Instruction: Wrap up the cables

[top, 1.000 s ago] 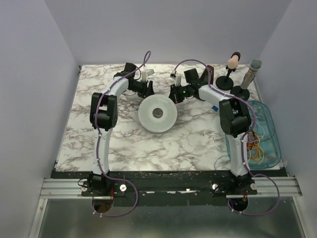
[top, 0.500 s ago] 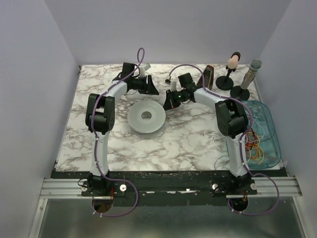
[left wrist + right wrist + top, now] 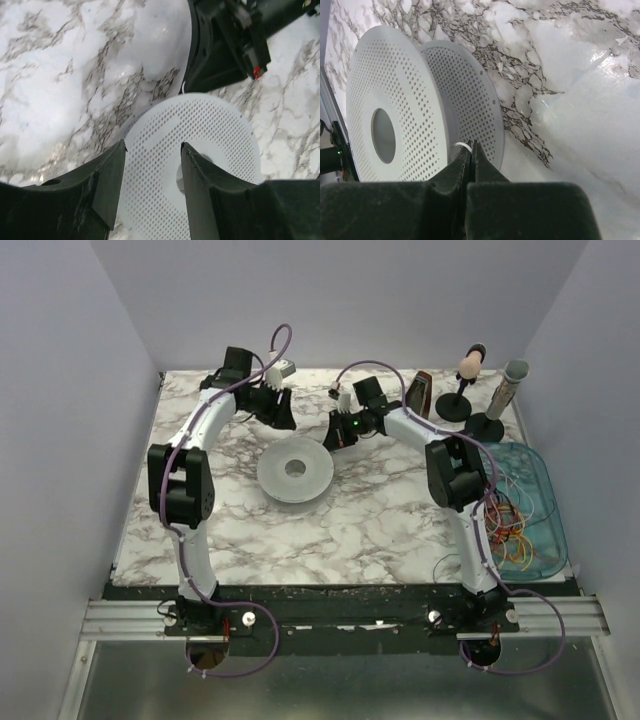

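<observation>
The thin red, orange, yellow and green cables [image 3: 512, 532] lie tangled in a translucent teal plastic tray [image 3: 547, 483] at the right near side of the marbled white table [image 3: 370, 525], behind the right arm. A few strands trail over the tray's edge.

Mid-table lies a white perforated plastic spool [image 3: 276, 476]. The left pincer [image 3: 152, 156] hangs over it, its jaws parted and holding nothing. The right pincer [image 3: 471, 149] is closed at the spool's rim. A fine pale strand [image 3: 461, 145] sits at its tip; whether it is gripped I cannot tell.

Two black stands [image 3: 459, 407] stand at the far right corner.
</observation>
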Robot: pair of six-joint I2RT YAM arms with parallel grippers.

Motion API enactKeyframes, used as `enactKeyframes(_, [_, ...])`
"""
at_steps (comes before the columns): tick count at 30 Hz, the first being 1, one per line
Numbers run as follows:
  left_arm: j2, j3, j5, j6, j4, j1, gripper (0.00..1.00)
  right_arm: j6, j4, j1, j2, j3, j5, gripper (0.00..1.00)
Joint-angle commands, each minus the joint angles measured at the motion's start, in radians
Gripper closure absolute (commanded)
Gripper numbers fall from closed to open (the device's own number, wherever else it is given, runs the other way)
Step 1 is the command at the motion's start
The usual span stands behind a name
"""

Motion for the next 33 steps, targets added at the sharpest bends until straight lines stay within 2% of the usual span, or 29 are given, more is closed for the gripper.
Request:
enactKeyframes(1, [-0.115,-0.178,-0.115,0.140,-0.060,0.056,0.43,0.065,-0.062,-0.006,0.068,0.069,-0.023,0.94])
enactKeyframes(4, [-0.155,-0.250,-0.129,0.138,-0.029,0.071,0.43,0.114,-0.053,-0.007,0.097,0.107,-0.023,0.92])
enactKeyframes(11, [-0.177,-0.333,-0.136,0.100,0.018,0.093,0.43,0.227,0.010,-0.006,0.114,0.171,-0.002,0.62])
enactKeyframes(18, [-0.200,-0.367,-0.113,0.072,0.018,0.105,0.43,0.243,0.019,-0.007,0.111,0.222,0.107,0.50])
enactKeyframes(26, [-0.247,-0.345,-0.054,0.026,0.023,0.111,0.43,0.235,0.031,-0.010,0.104,0.308,0.178,0.47])
enactKeyframes(30, [-0.261,-0.362,-0.069,0.028,0.046,0.116,0.42,0.218,0.039,-0.015,0.065,0.307,0.248,0.38])
enactKeyframes(33, [-0.261,-0.350,-0.099,0.011,0.060,0.117,0.42,0.188,0.037,-0.017,0.035,0.287,0.291,0.24])
